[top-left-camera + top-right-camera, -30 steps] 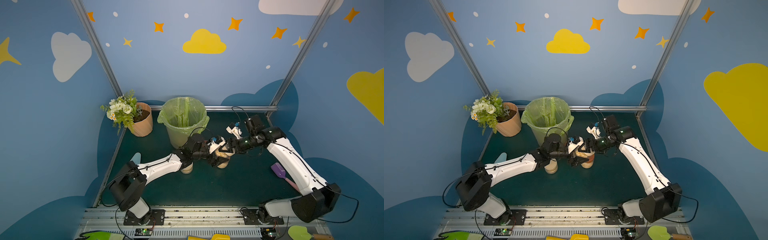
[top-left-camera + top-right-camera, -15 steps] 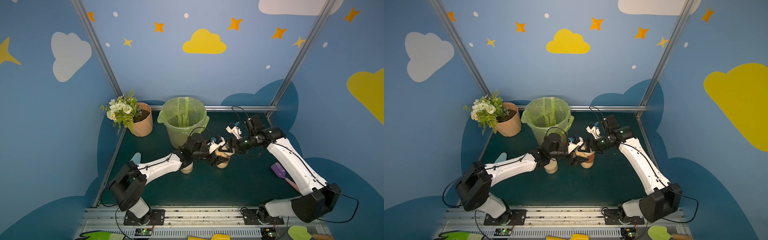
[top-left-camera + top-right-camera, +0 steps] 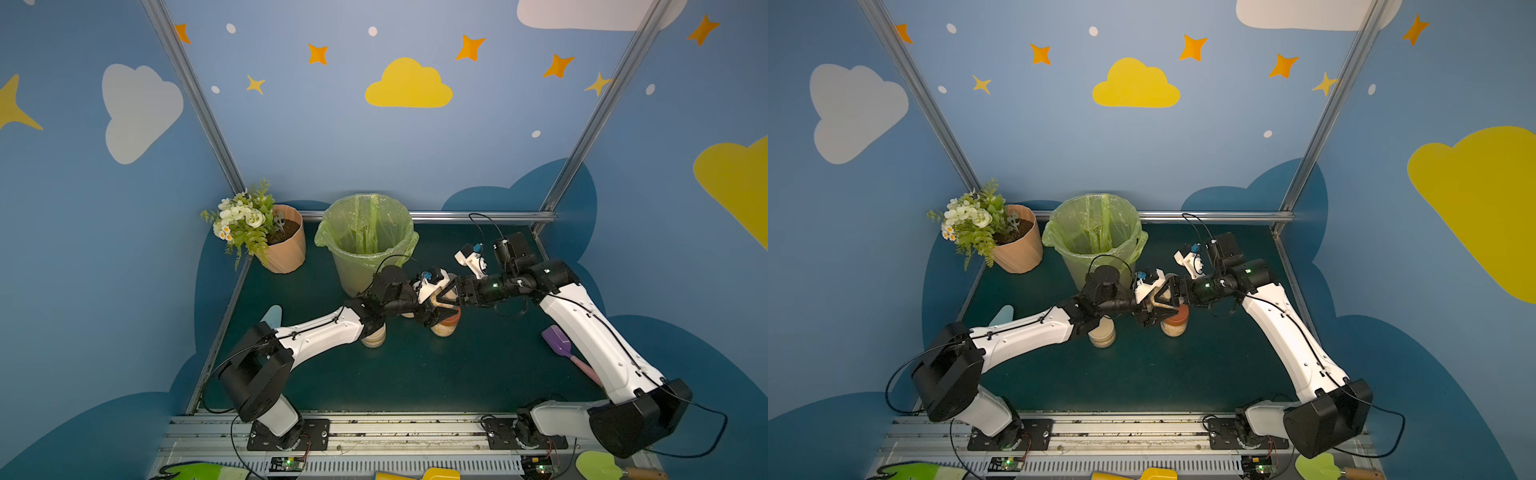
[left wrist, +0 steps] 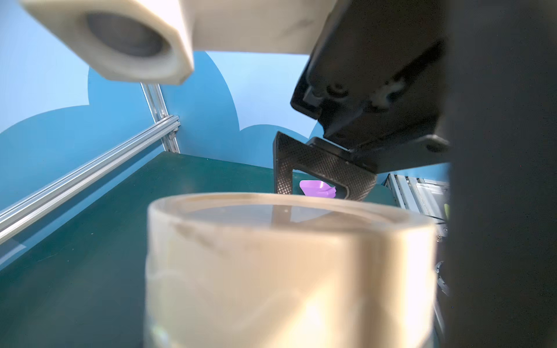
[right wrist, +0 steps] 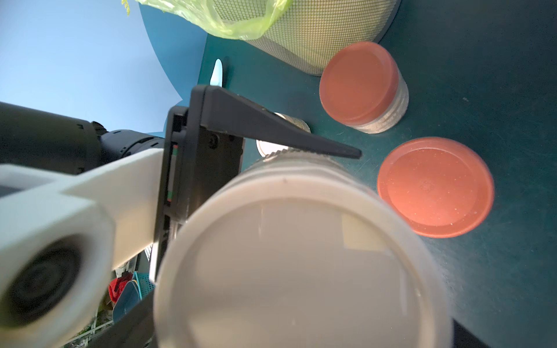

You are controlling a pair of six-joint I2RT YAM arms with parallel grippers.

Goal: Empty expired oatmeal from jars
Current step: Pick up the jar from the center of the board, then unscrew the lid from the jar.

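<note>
Oatmeal [image 3: 1161, 306], pale tan and grainy, is filling a clear, beige-lidded jar [image 5: 298, 271]; the left gripper [image 3: 1152, 309] is clamping it above the table [image 3: 1142, 374] beside a rust-lidded jar [image 3: 1177, 316], while the right gripper [image 3: 1173, 295] is gaping at its lid.

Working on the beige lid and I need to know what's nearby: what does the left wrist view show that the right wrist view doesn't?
Only the left wrist view: the purple scoop beyond the jar, and the frame rail.
Only the right wrist view: an orange-lidded jar beside the bagged bin, a second orange lid, and a pale blue spatula.
Both: the beige-lidded jar, close up, with its lid on.
</note>
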